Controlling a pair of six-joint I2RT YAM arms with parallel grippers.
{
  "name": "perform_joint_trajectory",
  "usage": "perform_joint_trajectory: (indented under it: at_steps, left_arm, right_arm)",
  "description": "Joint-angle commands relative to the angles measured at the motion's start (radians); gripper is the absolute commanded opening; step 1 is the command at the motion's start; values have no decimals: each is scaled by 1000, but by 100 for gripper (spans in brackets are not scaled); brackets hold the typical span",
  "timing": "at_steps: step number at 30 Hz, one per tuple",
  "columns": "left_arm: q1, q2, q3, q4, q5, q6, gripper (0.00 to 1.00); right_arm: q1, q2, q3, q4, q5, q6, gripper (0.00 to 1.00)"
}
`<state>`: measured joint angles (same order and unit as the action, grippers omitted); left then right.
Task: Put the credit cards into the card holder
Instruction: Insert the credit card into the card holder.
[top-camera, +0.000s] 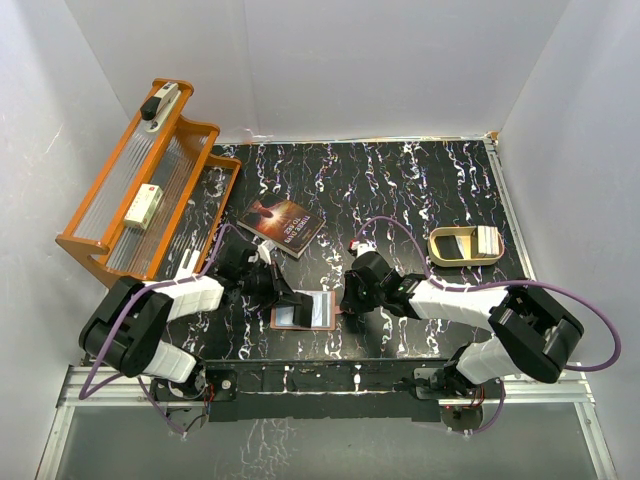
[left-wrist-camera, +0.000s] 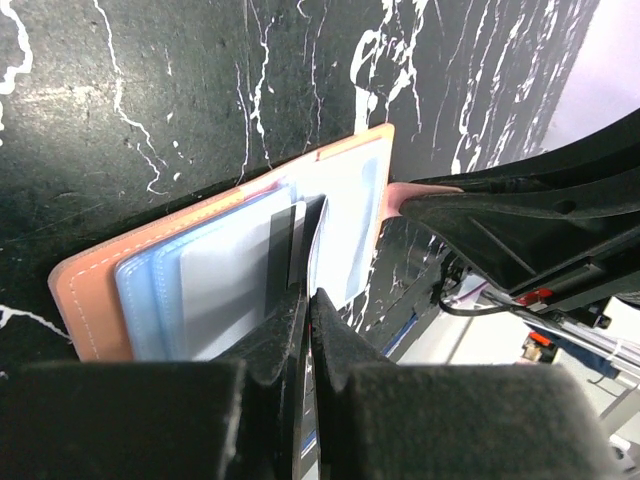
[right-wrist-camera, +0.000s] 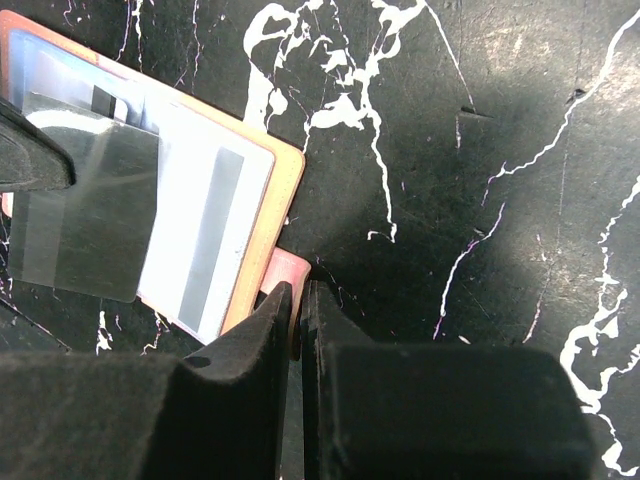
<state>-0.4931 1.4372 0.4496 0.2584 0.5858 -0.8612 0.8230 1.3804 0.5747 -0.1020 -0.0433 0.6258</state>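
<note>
Materials: surface (top-camera: 420, 190), black with white marble veining, semi-glossy and finely scratched; card holder (left-wrist-camera: 85, 300), smooth reddish-brown leather with a stitched edge and clear glossy plastic sleeves (left-wrist-camera: 200, 290); credit card (right-wrist-camera: 90, 210), thin glossy plastic; left end effector (left-wrist-camera: 308, 300) and right end effector (right-wrist-camera: 297, 300), matt black plastic.

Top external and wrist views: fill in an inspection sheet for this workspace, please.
Surface: black marbled table with white veins.
Job's things: card holder lies open and flat, credit cards in its sleeves.
Clutter: book, tin, orange rack holding small items at the left.
Grippers: left gripper jaws shut on an opaque dark card over the holder; right gripper jaws shut on the holder's tab.
Cables: purple cables loop off both arms, one arching over the table.
Surroundings: white walls on three sides.
</note>
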Motion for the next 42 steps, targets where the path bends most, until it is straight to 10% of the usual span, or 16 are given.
perform_joint_trajectory:
  at_steps: [1,42]
  left_arm:
    - [-3,-29,53,-165,-15,97,0]
    - [39,-34,73,-169,-1,32,0]
  right_arm:
    - [3,-29,21,36,30,-31,0]
    - [3,13,66,20,21,-119,0]
